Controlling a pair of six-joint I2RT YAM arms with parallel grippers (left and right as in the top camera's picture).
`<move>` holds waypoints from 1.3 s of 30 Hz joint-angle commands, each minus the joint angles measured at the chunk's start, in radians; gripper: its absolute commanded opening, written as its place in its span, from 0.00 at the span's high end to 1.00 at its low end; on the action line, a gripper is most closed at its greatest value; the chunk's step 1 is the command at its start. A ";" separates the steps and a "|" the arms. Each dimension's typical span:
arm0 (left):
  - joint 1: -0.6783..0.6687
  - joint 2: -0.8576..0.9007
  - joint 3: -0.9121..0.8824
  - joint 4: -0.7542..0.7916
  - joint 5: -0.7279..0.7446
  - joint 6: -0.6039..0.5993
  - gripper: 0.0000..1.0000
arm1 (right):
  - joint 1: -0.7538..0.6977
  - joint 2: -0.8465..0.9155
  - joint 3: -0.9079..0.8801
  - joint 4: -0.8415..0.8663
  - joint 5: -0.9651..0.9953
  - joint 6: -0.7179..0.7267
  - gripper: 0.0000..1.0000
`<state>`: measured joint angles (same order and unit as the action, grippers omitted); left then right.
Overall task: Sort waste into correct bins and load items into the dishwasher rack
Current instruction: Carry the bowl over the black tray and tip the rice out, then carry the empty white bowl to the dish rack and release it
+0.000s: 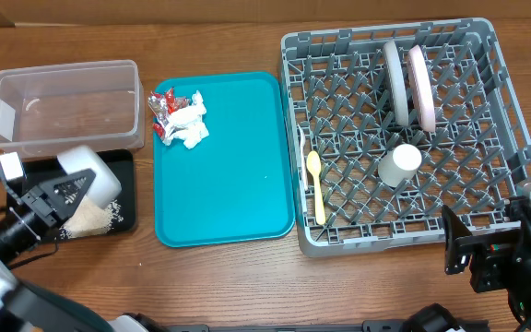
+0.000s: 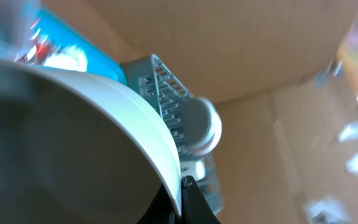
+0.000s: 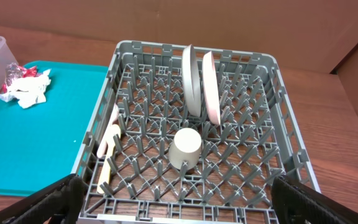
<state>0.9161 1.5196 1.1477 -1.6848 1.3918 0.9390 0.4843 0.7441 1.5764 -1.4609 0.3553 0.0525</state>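
My left gripper [image 1: 70, 191] is shut on the rim of the small pale bowl [image 1: 95, 172], tilted over the shallow black tray [image 1: 127, 189], where white rice grains [image 1: 90, 219] lie. In the left wrist view the fingers [image 2: 182, 190] pinch the bowl's wall [image 2: 73, 137]. Red-and-silver wrappers [image 1: 164, 103] and a white napkin [image 1: 190, 124] lie on the teal tray [image 1: 229, 175]. The grey rack [image 1: 510, 120] holds a white plate, a pink plate, a white cup [image 1: 399, 164] and a yellow spoon [image 1: 316, 184]. My right gripper [image 1: 487, 254] is open and empty at the rack's near right corner.
The clear tub [image 1: 63, 106] stands behind the black tray and looks empty. In the right wrist view the rack [image 3: 284, 112] fills the frame between my open fingers [image 3: 179, 211], with the teal tray [image 3: 36, 143] to its left. A cardboard wall runs behind the table.
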 commanded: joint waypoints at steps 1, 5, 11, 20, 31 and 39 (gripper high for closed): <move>-0.082 -0.163 0.150 0.014 -0.023 -0.037 0.96 | -0.002 -0.010 -0.001 0.003 0.010 0.008 0.00; -0.195 -0.263 0.385 0.207 -0.203 -0.457 0.96 | -0.002 -0.010 -0.001 0.003 0.010 0.008 0.00; -0.439 -0.298 0.590 0.448 -0.719 -1.015 0.96 | -0.002 -0.010 -0.001 0.003 0.010 0.008 0.00; -0.911 -0.107 0.599 0.894 -0.670 -1.231 0.96 | -0.002 -0.010 -0.001 0.003 0.010 0.008 0.00; -1.194 0.441 0.599 1.600 -0.244 -1.564 0.96 | -0.002 -0.010 -0.001 0.003 0.010 0.008 0.00; -1.268 0.636 0.594 1.824 -0.167 -1.695 0.95 | -0.002 -0.010 -0.001 0.003 0.010 0.008 0.00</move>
<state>-0.3347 2.1162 1.7359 0.1204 1.1595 -0.6998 0.4843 0.7441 1.5749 -1.4609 0.3553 0.0521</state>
